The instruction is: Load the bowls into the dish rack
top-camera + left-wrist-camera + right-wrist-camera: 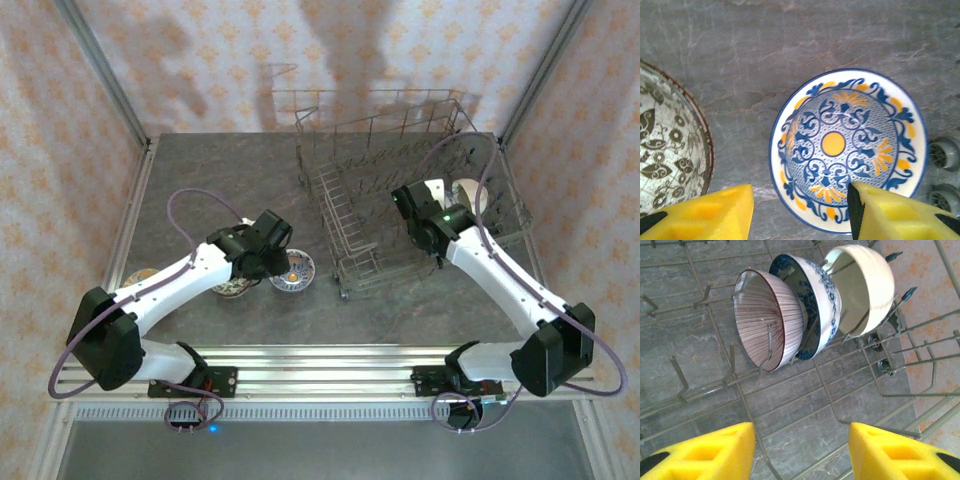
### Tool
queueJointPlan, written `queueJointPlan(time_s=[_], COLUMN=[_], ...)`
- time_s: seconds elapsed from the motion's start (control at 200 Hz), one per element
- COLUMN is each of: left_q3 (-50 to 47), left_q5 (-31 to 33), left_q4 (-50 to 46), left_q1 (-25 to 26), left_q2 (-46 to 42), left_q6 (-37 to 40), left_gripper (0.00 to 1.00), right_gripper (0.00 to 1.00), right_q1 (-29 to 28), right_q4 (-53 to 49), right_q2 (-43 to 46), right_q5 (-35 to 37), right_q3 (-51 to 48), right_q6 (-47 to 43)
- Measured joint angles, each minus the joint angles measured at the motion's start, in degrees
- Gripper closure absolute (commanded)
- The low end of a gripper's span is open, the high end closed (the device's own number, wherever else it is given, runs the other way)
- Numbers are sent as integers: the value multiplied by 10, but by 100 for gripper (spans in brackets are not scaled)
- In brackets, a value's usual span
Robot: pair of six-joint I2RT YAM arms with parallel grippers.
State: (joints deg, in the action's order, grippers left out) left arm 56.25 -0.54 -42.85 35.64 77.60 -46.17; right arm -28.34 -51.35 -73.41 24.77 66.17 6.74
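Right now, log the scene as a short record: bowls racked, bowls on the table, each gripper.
In dish rack: striped bowl, blue-and-white bowl, cream bowl, all on edge between tines
On table: blue-and-yellow bowl, leaf-patterned bowl
Left gripper: open, over blue-and-yellow bowl
Right gripper: open, empty, over dish rack
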Motion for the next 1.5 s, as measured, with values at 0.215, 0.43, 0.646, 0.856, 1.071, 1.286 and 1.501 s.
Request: queueJointPlan(time_s=[0.215,0.43,0.646,0.856,1.071,1.286,1.501], left_q3=[-16,-11,0,8,9,19,39], left_q5=[0,2,8,6,5,4,-7], left_q4=[4,4,10,21,22,21,31], left_q1=[0,0,0,0,0,0,0], left_q2=[20,81,105,131,149,160,147], left_q6=[-25,-33,-32,-17,0,18,27], left_gripper=[45,45,48,54,65,84,94], right_gripper=[48,48,48,48,47,48,47], right_q1=[0,0,0,0,0,0,0], right_q4=[0,5,9,9,11,11,12], right_q2=[8,8,9,9,9,9,9], right_q5=[-13,-17,-14,-12,-10,-8,-8], right_q3=[-15,-18,-28,-28,-30,-30,-30], right_q6=[3,3,3,3,3,7,9])
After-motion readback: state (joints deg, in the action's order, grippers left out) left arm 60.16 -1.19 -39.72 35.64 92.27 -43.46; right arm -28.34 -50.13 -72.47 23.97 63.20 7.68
